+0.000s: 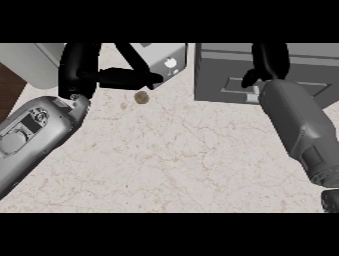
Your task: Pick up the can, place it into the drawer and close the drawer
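Note:
A grey drawer unit point(224, 70) stands at the back right of the counter, its front panel and handle recess point(235, 89) facing me. No gap shows at the drawer front. My right hand point(269, 57) lies against the top of that front, fingers fairly straight, thumb hooked down beside the handle. A small tan round thing point(141, 97), possibly the can, lies on the counter left of the drawer unit. My left hand point(80, 70) is held up at the back left, open, its thumb point(131, 78) stretched just above the tan thing. The drawer's inside is hidden.
A light grey appliance point(166, 57) with a white knob stands at the back, between the hands. Another pale grey block point(20, 62) sits at the far left. The counter's left edge point(13, 102) meets dark wood there. Marbled counter top point(172, 160) fills the middle and front.

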Controlling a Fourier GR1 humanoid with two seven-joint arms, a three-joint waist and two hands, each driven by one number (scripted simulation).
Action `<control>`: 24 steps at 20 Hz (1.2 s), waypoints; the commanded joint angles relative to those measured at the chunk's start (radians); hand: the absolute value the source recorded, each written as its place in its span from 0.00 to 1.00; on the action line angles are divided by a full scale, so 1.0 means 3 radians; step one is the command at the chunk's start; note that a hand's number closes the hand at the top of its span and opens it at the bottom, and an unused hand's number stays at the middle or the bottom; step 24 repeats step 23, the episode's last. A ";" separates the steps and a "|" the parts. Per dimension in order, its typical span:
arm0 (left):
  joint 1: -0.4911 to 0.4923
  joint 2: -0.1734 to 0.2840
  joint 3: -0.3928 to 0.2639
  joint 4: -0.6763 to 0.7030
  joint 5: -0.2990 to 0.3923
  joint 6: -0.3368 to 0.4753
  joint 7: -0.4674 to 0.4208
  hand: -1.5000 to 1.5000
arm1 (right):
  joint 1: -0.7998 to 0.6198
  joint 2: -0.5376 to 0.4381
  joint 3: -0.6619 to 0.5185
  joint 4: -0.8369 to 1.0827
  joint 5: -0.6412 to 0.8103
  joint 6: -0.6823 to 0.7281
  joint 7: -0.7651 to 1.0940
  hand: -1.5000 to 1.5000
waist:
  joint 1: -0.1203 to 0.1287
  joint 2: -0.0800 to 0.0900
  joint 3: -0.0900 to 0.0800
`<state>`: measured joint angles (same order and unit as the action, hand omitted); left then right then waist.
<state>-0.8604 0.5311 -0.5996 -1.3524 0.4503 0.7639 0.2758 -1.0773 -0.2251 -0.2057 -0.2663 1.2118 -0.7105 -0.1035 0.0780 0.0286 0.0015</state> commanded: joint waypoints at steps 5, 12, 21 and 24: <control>0.0225 0.0004 0.0034 -0.0149 -0.0043 0.0019 -0.0094 0.00 | -0.0309 0.0222 -0.0501 -0.0116 -0.0629 0.0068 -0.0490 0.00 | 0.0077 -0.0001 0.0011; 0.0422 0.0011 0.0046 -0.0188 -0.0045 -0.0008 -0.0113 0.00 | -0.0391 0.0277 -0.0966 -0.0213 -0.1205 0.0404 -0.0970 0.00 | -0.0023 -0.0033 0.0007; 0.0712 0.0054 0.0158 -0.0339 -0.0063 -0.0078 -0.0264 0.00 | -0.0465 0.0397 -0.1460 -0.0205 -0.1818 0.0785 -0.1211 0.00 | -0.0080 -0.0051 -0.0002; 0.0687 0.0205 0.0284 -0.0421 -0.0030 -0.0139 -0.0159 0.00 | -0.0423 0.0390 -0.1496 -0.0204 -0.1867 0.0777 -0.1296 0.00 | -0.0090 -0.0059 -0.0001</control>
